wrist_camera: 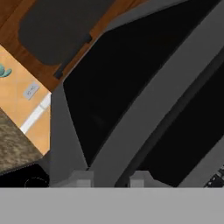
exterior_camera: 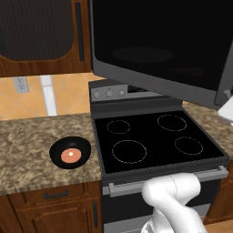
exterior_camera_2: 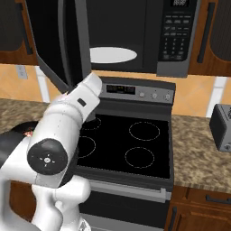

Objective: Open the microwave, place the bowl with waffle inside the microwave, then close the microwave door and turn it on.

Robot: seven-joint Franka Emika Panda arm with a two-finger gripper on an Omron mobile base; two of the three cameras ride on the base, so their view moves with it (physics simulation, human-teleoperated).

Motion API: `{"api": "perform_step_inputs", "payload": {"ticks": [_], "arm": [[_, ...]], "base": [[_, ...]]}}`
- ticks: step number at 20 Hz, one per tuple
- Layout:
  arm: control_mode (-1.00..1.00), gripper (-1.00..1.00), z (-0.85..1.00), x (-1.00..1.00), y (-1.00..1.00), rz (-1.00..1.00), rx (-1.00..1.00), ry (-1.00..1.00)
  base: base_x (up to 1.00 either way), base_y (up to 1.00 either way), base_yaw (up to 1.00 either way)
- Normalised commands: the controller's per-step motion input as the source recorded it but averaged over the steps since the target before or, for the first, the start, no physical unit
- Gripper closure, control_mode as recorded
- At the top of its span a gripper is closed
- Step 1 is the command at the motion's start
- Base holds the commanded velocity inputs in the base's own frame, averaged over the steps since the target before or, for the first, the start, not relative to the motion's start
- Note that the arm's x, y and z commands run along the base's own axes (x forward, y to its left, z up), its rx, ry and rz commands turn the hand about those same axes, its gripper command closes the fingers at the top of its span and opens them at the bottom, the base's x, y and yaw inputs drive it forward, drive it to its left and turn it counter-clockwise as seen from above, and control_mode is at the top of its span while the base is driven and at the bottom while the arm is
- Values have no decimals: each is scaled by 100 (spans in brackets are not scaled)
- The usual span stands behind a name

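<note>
The microwave [exterior_camera_2: 149, 36] hangs in the upper half of the right base view, above the stove [exterior_camera_2: 131, 144], and it stands open: the white round turntable [exterior_camera_2: 113, 55] shows inside the cavity, and the button panel [exterior_camera_2: 177, 31] sits at the right edge of the box. The microwave door [exterior_camera: 159, 45] is swung out toward the cameras; in the left base view it covers the upper right of the frame as a wide black glass panel in a dark-grey frame. In the right base view the same door is seen nearly edge-on at the upper left, just above the white arm [exterior_camera_2: 67, 126].

The bowl with waffle [exterior_camera: 70, 152] rests on the granite worktop [exterior_camera: 32, 145] at the middle left of the left base view, just beside the left edge of the stove and apart from the arm. The orange-pink disc lies at its centre.

In the hand view the hand [wrist_camera: 109, 179] is at the bottom centre, its two grey fingertips [wrist_camera: 81, 178] standing a narrow gap apart, close under the door's grey frame. Whether they touch or pinch the frame edge I cannot tell from this angle; nothing is plainly held between them.

A grey toaster [exterior_camera_2: 222, 127] sits on the worktop at the right edge of the right base view. A wall outlet [exterior_camera: 20, 84] shows at the upper left of the left base view.
</note>
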Motion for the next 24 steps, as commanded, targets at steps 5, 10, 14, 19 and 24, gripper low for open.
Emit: {"api": "perform_step_inputs", "payload": {"ticks": [5, 10, 14, 19, 24], "arm": [[-100, -100, -25, -100, -7, -3, -19, 22], [-100, -100, -17, -100, -49, -5, -12, 15], [-100, -100, 0, -100, -91, -10, -2, 1], [-100, -100, -7, -24, -50, -3, -6, 5], [-100, -100, -33, 68, -28, 5, -2, -6]], "base": [[0, 0, 0], [0, 0, 0], [0, 0, 0], [0, 0, 0], [0, 0, 0]]}}
